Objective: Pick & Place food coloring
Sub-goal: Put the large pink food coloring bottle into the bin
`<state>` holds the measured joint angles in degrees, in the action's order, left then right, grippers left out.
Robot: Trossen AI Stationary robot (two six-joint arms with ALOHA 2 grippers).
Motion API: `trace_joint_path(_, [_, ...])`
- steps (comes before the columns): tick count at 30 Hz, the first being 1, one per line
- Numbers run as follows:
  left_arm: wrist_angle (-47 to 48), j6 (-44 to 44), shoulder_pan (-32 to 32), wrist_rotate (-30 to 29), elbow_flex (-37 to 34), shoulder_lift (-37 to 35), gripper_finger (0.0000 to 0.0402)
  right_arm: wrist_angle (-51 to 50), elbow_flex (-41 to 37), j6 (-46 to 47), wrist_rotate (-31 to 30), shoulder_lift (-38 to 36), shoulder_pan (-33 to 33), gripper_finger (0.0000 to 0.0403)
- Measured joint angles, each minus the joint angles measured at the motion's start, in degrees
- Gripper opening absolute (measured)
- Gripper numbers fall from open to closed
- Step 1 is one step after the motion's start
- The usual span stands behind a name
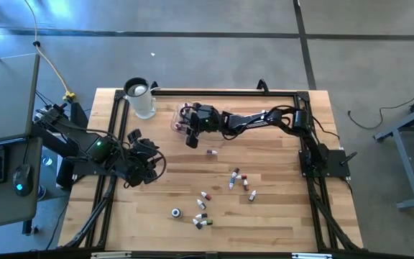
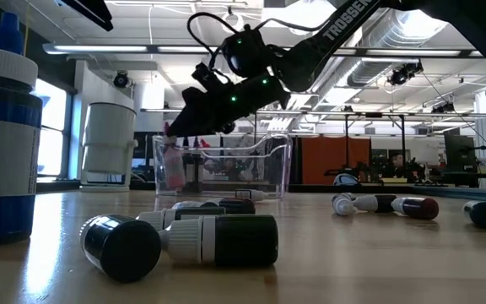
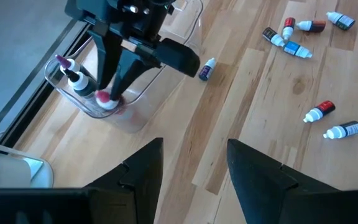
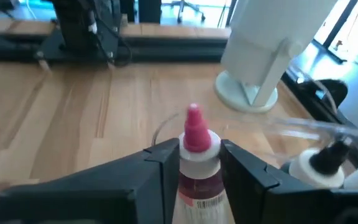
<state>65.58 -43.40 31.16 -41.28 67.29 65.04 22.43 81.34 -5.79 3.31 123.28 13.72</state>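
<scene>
Currently the right end effector [image 4: 199,163] is reached out over the clear plastic tray [image 3: 143,98] near the back of the counter [image 1: 279,216], close to the white jug [image 1: 141,98]. Its two fingers [image 4: 157,163] are clamped on either side of a small dropper bottle with a pink cap [image 4: 194,163], held upright; the wrist view shows the white shoulder and label squeezed between the pads. From the left wrist view the same bottle [image 3: 106,99] sits at the fingertips, down inside the tray wall. Two more bottles [image 3: 73,76] stand or lean in the tray's far end, beside the held one; whether they touch it cannot be told.

Left end effector [image 3: 194,163] hovers high over the left side of the counter, fingers spread apart, nothing between them.

Remaining food coloring lies loose on the wood:
- one bottle [image 1: 212,152] alone, just in front of the tray;
- a cluster of about four [image 1: 240,181] right of centre, red and white caps;
- another small group [image 1: 202,213] nearer the front edge, with a single dark-capped one [image 1: 176,213] to its left.

Low view: two dark bottles [image 2: 180,242] lie on their sides in the foreground, tray [image 2: 277,165] behind them, right arm above it.
</scene>
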Motion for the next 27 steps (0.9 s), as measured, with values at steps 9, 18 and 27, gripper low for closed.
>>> trace_joint_path(9, [0.02, 0.00, 0.00, 0.66, 0.00, 0.00, 0.0172, -1.61, 0.02, 2.83, 0.31, 0.02, 0.11, 0.0097])
trace_joint_path(18, [0.02, 0.00, 0.00, 0.68, 0.00, 0.00, 0.0172, -2.45, 0.02, 0.23, -5.88, 0.04, 0.21, 0.0119])
trace_joint_path(27, [0.02, 0.00, 0.00, 0.72, 0.02, 0.00, 0.0172, -4.02, 0.02, -5.13, 1.82, 0.07, 0.15, 0.0174])
